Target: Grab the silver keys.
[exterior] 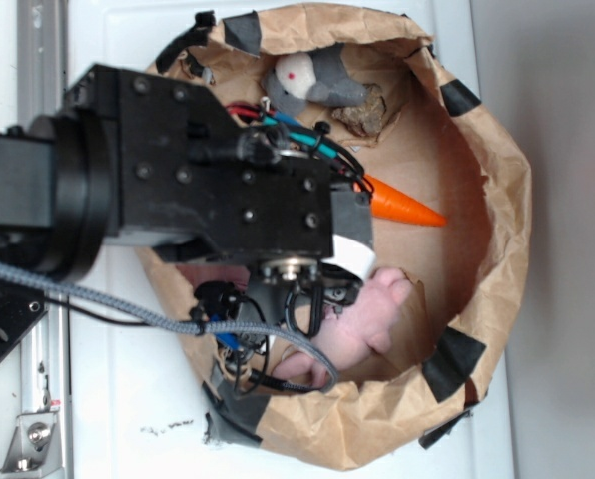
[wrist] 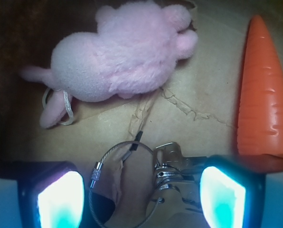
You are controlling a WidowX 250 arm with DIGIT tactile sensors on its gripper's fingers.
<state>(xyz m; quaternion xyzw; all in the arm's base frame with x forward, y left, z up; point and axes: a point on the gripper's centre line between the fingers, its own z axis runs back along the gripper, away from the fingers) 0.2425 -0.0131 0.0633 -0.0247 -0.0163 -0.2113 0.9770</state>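
The silver keys (wrist: 172,173) lie on the brown paper floor, bunched on a thin wire ring (wrist: 108,156) with a small barrel clasp. In the wrist view they sit between my two fingers, close to the right fingertip (wrist: 223,197) and apart from the left one. My gripper (wrist: 141,199) is open, lowered around the keys, with nothing clamped. In the exterior view the arm's black body hides the keys, and my gripper (exterior: 312,299) reaches down into the paper-lined bowl (exterior: 497,190).
A pink plush bunny (wrist: 122,52) lies just beyond the keys, also seen as the pink plush (exterior: 372,309). An orange carrot (wrist: 262,90) lies along the right; the carrot (exterior: 407,205) points to the bowl wall. A grey plush toy (exterior: 312,78) rests at the far rim.
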